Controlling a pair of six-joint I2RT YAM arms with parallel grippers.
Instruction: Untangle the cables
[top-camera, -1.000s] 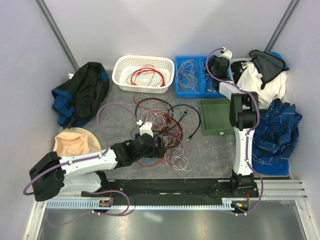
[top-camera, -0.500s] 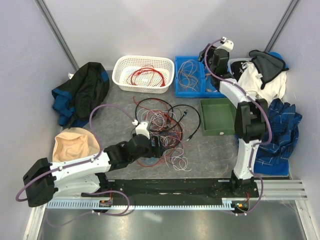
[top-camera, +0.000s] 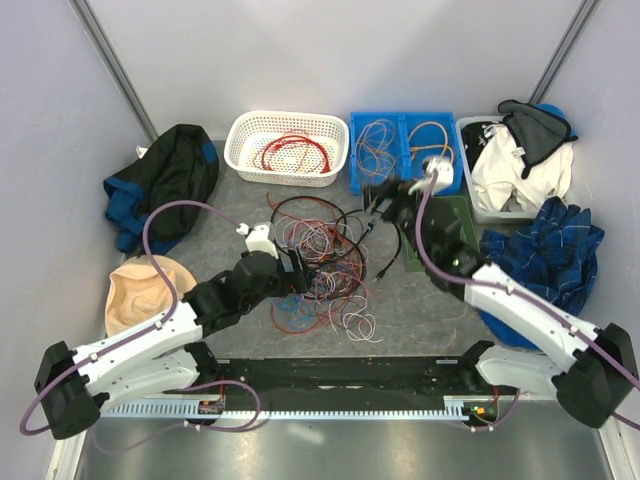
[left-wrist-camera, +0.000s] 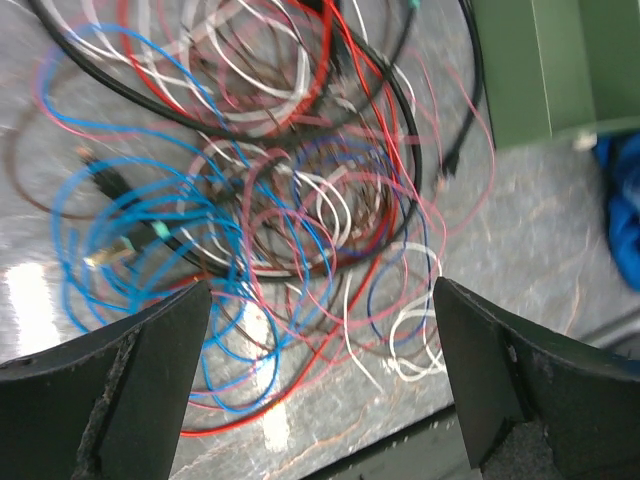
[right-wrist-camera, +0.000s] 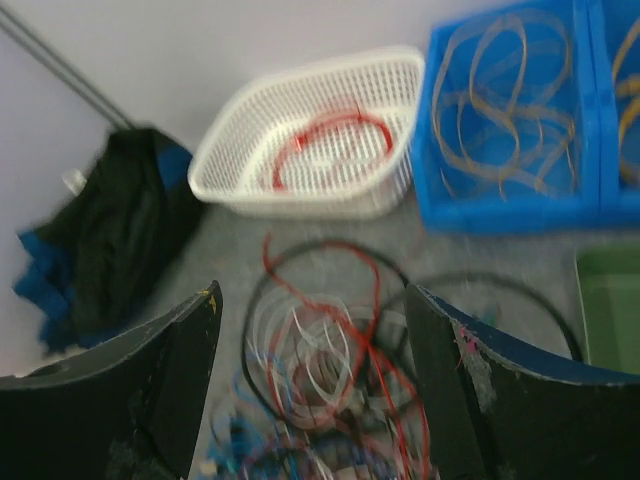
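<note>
While L jaws, R jaws gape wide, cables (top-camera: 322, 248) lie tangled below.

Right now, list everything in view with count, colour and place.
cables: one tangle of many, red, blue, black, white, pink, table centre
basket: one, white, far side, red cable loop inside
bin: one, blue, two compartments, right of the basket, thin cables inside
tray: one, green, right of the tangle
jacket: one, black and blue, far left
cloth: one, beige, near left
clothes: one pile, white and black, far right
shirt: one, blue plaid, right edge
left gripper: one, black, open above the tangle
right gripper: one, black, open over the tangle's far-right edge
</note>
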